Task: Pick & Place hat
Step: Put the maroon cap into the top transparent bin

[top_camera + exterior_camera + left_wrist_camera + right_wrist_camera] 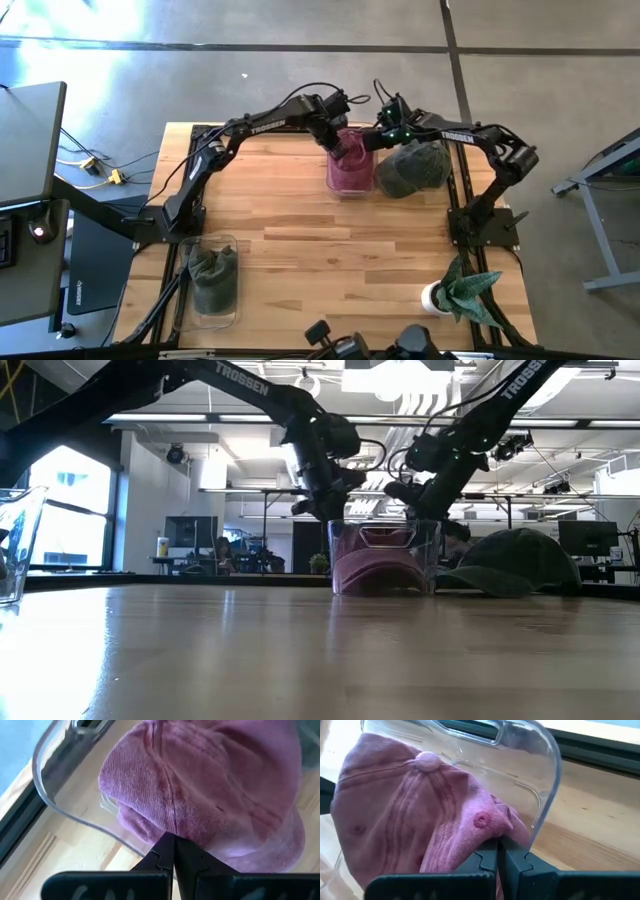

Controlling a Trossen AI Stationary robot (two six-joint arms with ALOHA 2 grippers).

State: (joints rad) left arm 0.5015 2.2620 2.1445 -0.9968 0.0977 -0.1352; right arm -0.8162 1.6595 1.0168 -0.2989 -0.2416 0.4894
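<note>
Hat going into the clear bin at the desk's far edge!
Both grippers, left gripper (340, 143) and right gripper (372, 140), have jaws pinched shut on the pink hat (349, 165), mostly inside the bin (430, 555); releasing remains, and the dark green hat (415, 167) waits just right.

Wooden table (330, 260): two clear bins (350, 185), green hat (415, 168), plant (462, 292).

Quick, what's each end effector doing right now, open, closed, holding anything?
Left end effector: closed, pinching the pink hat in the clear bin.
Right end effector: closed, pinching the same pink hat.
</note>
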